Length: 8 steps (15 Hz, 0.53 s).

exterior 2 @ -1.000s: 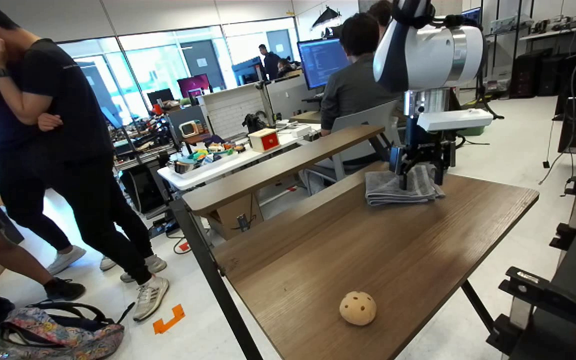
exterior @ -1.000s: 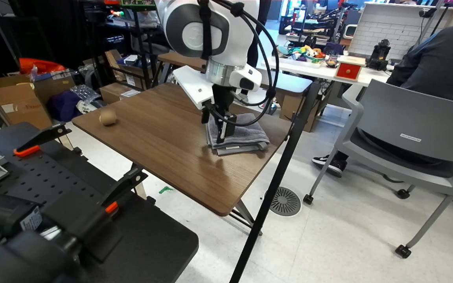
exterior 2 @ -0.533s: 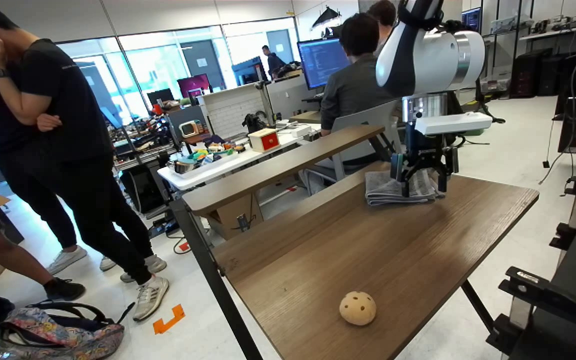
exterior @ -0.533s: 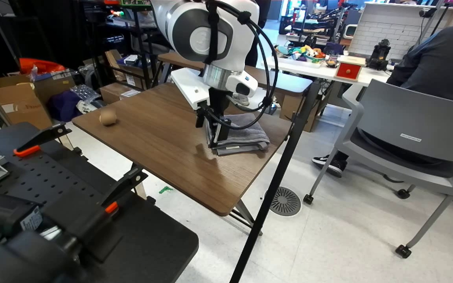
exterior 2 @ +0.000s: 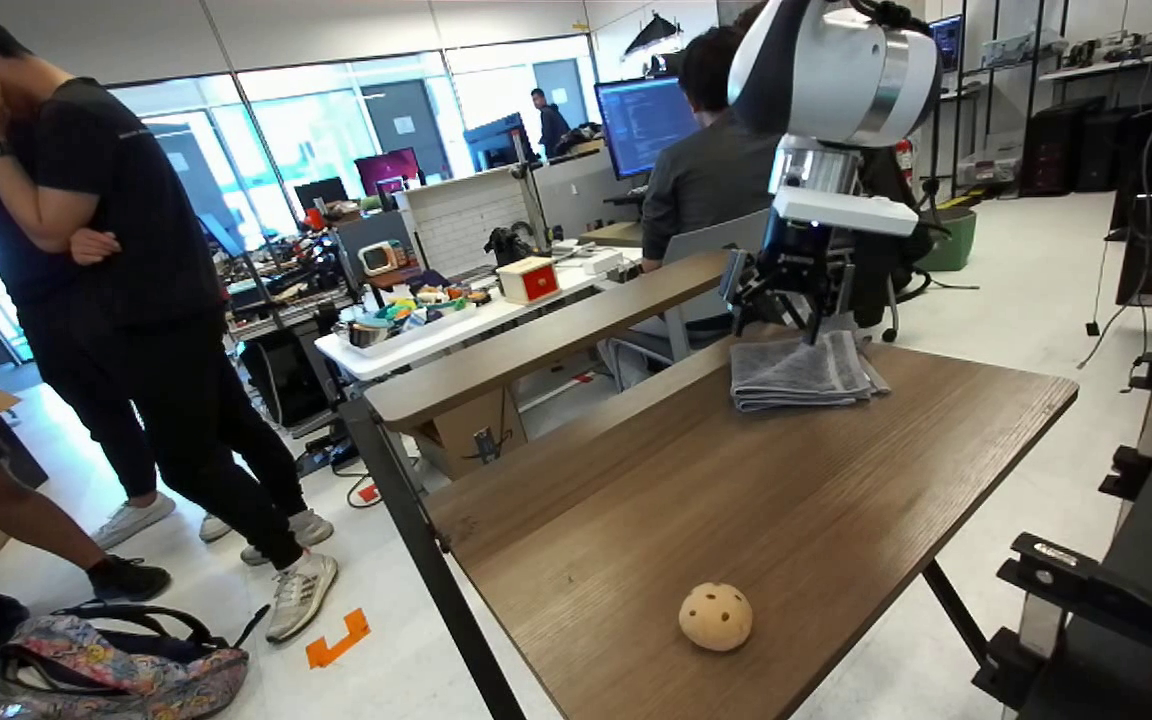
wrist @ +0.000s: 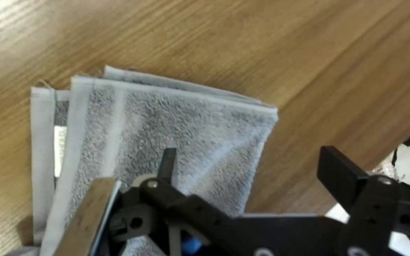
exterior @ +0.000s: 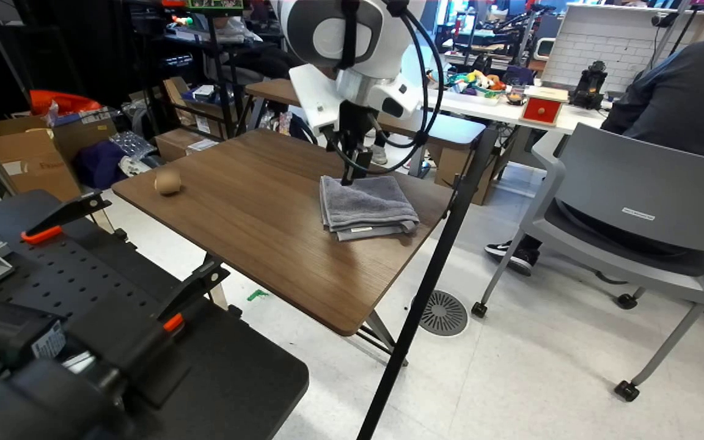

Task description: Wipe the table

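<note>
The table (exterior: 236,208) has a brown wood-grain top and also shows in an exterior view (exterior 2: 756,510) and the wrist view (wrist: 326,46). A folded grey towel (exterior: 370,211) lies flat near one end of it, also seen in an exterior view (exterior 2: 801,375) and the wrist view (wrist: 176,117). My gripper (exterior 2: 776,330) is open and empty, slightly tilted, above the towel's far side. In the wrist view my gripper (wrist: 251,156) has one finger over the towel and the other beyond its edge, over the tabletop. In an exterior view the gripper (exterior: 352,177) is partly hidden by cables.
A tan ball with holes (exterior 2: 716,617) sits at the table's other end, also seen in an exterior view (exterior: 167,182). A narrow wooden table (exterior 2: 576,335) runs alongside. A black cart (exterior: 230,360) with clamps and a grey chair (exterior: 645,189) stand nearby.
My gripper has risen from beside the towel's near edge and moved over its far side, tilting a little. It is open throughout. The towel and ball have not moved.
</note>
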Motion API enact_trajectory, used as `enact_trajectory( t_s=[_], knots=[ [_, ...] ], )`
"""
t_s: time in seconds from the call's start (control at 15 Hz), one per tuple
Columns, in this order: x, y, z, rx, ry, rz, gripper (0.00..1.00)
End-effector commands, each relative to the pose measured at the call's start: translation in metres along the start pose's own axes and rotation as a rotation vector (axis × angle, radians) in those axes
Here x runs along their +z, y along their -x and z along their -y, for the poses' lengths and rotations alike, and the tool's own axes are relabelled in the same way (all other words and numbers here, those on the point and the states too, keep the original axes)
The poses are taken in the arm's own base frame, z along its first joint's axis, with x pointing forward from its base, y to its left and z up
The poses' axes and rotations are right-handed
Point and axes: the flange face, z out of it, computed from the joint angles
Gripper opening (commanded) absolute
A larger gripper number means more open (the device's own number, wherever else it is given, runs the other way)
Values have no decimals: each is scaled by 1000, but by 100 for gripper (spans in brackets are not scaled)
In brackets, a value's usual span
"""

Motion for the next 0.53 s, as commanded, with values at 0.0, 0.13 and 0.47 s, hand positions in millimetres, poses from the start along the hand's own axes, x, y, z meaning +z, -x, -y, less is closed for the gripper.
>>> enact_trajectory(
  t_s=[0.0, 0.13, 0.47],
  knots=[
    [-14, -25, 17, 80, 10, -104, 100],
    [-8, -36, 18, 123, 33, -145, 100],
    [31, -49, 9, 191, 69, -170, 100]
  ],
)
